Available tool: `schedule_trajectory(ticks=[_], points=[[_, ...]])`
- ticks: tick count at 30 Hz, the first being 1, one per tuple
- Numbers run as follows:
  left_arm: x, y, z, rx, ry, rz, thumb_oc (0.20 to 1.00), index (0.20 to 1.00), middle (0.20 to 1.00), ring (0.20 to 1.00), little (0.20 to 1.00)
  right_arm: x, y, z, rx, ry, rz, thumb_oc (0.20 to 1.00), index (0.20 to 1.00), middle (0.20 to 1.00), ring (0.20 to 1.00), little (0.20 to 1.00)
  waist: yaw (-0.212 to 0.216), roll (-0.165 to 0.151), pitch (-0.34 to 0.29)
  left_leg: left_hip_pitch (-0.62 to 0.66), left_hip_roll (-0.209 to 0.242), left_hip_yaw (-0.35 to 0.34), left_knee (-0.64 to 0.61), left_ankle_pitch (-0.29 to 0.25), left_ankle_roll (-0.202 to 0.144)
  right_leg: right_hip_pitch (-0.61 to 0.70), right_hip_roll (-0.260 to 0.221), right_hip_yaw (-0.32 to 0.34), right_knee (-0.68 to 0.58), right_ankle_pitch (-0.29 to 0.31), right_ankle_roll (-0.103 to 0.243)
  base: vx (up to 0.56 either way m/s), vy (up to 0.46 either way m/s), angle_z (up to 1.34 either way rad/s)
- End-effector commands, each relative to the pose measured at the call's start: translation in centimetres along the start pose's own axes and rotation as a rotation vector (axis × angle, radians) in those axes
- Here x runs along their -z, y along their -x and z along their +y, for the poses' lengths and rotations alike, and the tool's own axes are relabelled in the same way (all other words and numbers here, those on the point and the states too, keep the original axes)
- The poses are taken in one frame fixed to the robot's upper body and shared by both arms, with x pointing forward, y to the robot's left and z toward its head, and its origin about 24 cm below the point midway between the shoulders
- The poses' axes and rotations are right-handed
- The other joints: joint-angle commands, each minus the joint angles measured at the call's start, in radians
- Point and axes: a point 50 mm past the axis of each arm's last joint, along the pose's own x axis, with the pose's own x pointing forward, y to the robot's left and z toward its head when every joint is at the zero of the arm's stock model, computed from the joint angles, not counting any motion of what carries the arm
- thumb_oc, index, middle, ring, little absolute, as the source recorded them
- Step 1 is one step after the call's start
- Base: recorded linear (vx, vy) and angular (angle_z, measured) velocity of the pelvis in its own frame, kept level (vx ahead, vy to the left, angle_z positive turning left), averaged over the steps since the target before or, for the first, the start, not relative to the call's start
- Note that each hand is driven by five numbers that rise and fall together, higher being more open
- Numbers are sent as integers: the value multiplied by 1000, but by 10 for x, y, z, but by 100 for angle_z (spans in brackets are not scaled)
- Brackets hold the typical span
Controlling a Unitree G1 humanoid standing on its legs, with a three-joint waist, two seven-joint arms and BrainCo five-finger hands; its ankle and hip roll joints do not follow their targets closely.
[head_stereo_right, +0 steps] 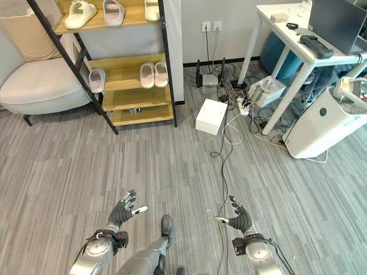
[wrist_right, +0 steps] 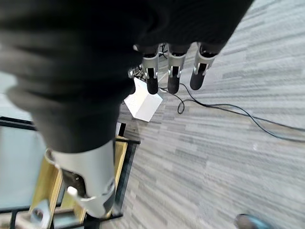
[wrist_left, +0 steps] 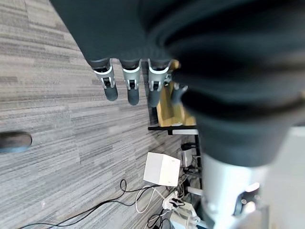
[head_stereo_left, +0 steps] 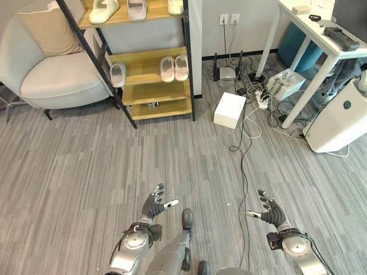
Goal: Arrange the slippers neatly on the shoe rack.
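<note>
Both hands hang low over the grey plank floor [head_stereo_left: 86,166], well short of the shoe rack [head_stereo_left: 186,69]. Left hand [head_stereo_left: 152,205] has its fingers straight and fanned, thumb out to the side, holding nothing. Right hand [head_stereo_left: 272,211] is likewise spread and empty, with a black cable [head_stereo_left: 243,172] trailing on the floor beside it. From the wrists, the fingers [wrist_left: 131,86] of the left and the fingers [wrist_right: 172,76] of the right show straight, with floor past them.

On the rack's middle shelf a pale pink pair of slippers [head_stereo_left: 174,68] sits side by side, and a single grey slipper [head_stereo_left: 117,74] lies at the shelf's left end, partly behind the slanted black frame. On the top shelf, cut off by the picture's edge, lie a cream slipper [head_stereo_left: 104,10], a pinkish slipper [head_stereo_left: 137,8] and part of a white slipper [head_stereo_left: 175,6]. A small dark item on the lowest shelf is too small to tell.

A cream armchair [head_stereo_left: 49,71] stands left of the rack, a white box [head_stereo_left: 229,109] on the floor to its right, then a tangle of cords and a white table [head_stereo_left: 321,40].
</note>
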Motion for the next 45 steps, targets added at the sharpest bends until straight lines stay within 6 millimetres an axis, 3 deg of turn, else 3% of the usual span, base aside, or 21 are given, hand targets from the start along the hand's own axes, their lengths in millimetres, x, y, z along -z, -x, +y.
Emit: schedule_trajectory(ticks=[1,2,3,4,5,7,8,11,12,16,21,22,27,29,31,33,35,37,39,43,45], points=[[-24,-8,6,4,-32,-105,1000,1000,1000,1000,1000,-22,-1,4,-29,-3,-113,1000,1000,1000,1000,1000,18,-35,-37,88,56,-25,6,-25,-118,-77,-189,36,152,-95,57,347,114,-19],[-23,-8,7,7,-35,-101,1000,1000,1000,1000,1000,-22,-1,7,-39,-10,-113,1000,1000,1000,1000,1000,21,-41,-44,102,50,-20,14,-42,-106,-95,-201,37,208,-71,70,400,161,-48],[-23,-7,8,16,-48,-99,1000,1000,1000,1000,1000,-25,-2,11,-55,-14,-126,1000,1000,1000,1000,1000,23,-44,-39,144,38,-9,19,-76,-75,-181,-231,35,409,26,98,385,161,-30],[-23,-7,8,16,-48,-99,1000,1000,1000,1000,1000,-25,-2,11,-55,-14,-126,1000,1000,1000,1000,1000,25,-46,-40,142,37,-6,20,-76,-74,-185,-232,38,415,23,98,433,185,-24],[-24,-7,8,31,-65,-101,1000,1000,1000,1000,1000,-27,-3,14,-61,-16,-131,1000,1000,1000,1000,1000,25,-48,-30,189,24,2,19,-103,-54,-238,-255,26,559,110,106,199,76,11],[-23,-7,7,39,-74,-99,1000,1000,1000,1000,1000,-27,-4,17,-64,-19,-132,1000,1000,1000,1000,1000,26,-47,-21,217,21,5,17,-115,-43,-281,-266,20,633,138,97,286,94,3],[-26,-8,6,51,-78,-110,1000,1000,1000,1000,1000,-27,-3,18,-70,-26,-131,1000,1000,1000,1000,1000,26,-29,-3,259,34,2,6,-126,-38,-349,-256,-6,655,97,71,384,72,3],[-28,-8,6,60,-80,-116,1000,1000,1000,1000,1000,-28,-3,18,-71,-34,-135,1000,1000,1000,1000,1000,26,-6,15,303,65,7,-8,-144,-49,-365,-231,-69,537,0,56,278,-45,19],[-29,-8,4,72,-84,-123,1000,1000,1000,1000,1000,-28,-3,18,-73,-34,-132,1000,1000,1000,1000,1000,26,-1,25,322,79,12,-5,-153,-61,-386,-193,-86,376,-31,62,177,-90,16],[-38,-12,2,75,-103,-157,1000,1000,1000,1000,1000,-24,-4,17,-63,-29,-109,1000,1000,1000,1000,1000,21,-10,32,349,96,26,7,-182,-92,-361,-142,-79,56,35,95,273,-166,5],[-38,-13,-3,90,-85,-156,1000,1000,1000,1000,1000,-10,2,11,-41,-55,-60,1000,1000,1000,1000,1000,15,-25,2,371,111,18,110,-243,-125,-283,-122,-38,-4,43,61,400,-195,34],[-36,-14,-3,88,-68,-149,1000,1000,1000,1000,1000,-9,2,7,-32,-64,-61,1000,1000,1000,1000,1000,21,-31,6,324,105,20,259,-221,-139,-241,-119,-31,-20,45,46,332,-159,17],[-36,-15,-3,83,-46,-144,1000,1000,1000,1000,1000,-7,2,0,-19,-55,-53,1000,1000,1000,1000,1000,30,-32,24,195,117,34,500,-171,-157,-177,-114,-31,-28,15,12,239,-77,9],[-36,-16,-2,74,-45,-141,1000,1000,1000,1000,1000,-6,2,-5,1,-73,-46,1000,1000,1000,1000,1000,30,-49,20,173,128,52,377,-229,-138,-151,-141,-45,-26,-17,15,262,26,-1],[-35,-16,-2,71,-44,-135,1000,1000,1000,1000,1000,-4,2,-7,12,-76,-40,1000,1000,1000,1000,1000,28,-55,16,171,136,44,291,-219,-138,-143,-150,-52,-24,-31,18,229,55,-3],[-34,-16,-3,68,-46,-127,1000,1000,1000,1000,1000,-3,2,-8,19,-76,-30,1000,1000,1000,1000,1000,20,-59,13,166,163,13,108,-115,-148,-132,-157,-74,-18,-58,9,238,94,-4],[-33,-15,-2,57,-55,-121,1000,1000,1000,1000,1000,2,3,-10,41,-65,-9,1000,1000,1000,1000,1000,3,-55,15,103,195,22,-33,-77,-168,-99,-170,-113,-18,-89,9,301,222,28],[-33,-15,0,48,-52,-124,1000,1000,1000,1000,1000,5,5,-10,35,-62,7,1000,1000,1000,1000,1000,-1,-46,3,90,211,41,-33,-94,-179,-83,-179,-113,-12,-93,17,445,365,52],[-30,-16,-2,51,-51,-114,1000,1000,1000,1000,1000,7,6,-7,25,-61,11,1000,1000,1000,1000,1000,-4,-39,-10,104,207,41,-33,-32,-188,-64,-202,-117,4,-89,35,540,455,26],[-33,-18,-1,51,-56,-120,1000,1000,1000,1000,1000,7,7,1,0,-79,18,1000,1000,1000,1000,1000,-2,-44,-30,149,171,57,-33,-31,-153,-82,-257,-82,93,-56,64,369,339,-10],[-40,-20,3,49,-72,-141,1000,1000,1000,1000,1000,-2,2,12,-33,-92,-15,1000,1000,1000,1000,1000,12,-45,-34,198,129,92,3,-104,-95,-180,-321,-80,327,53,84,571,594,-24]])
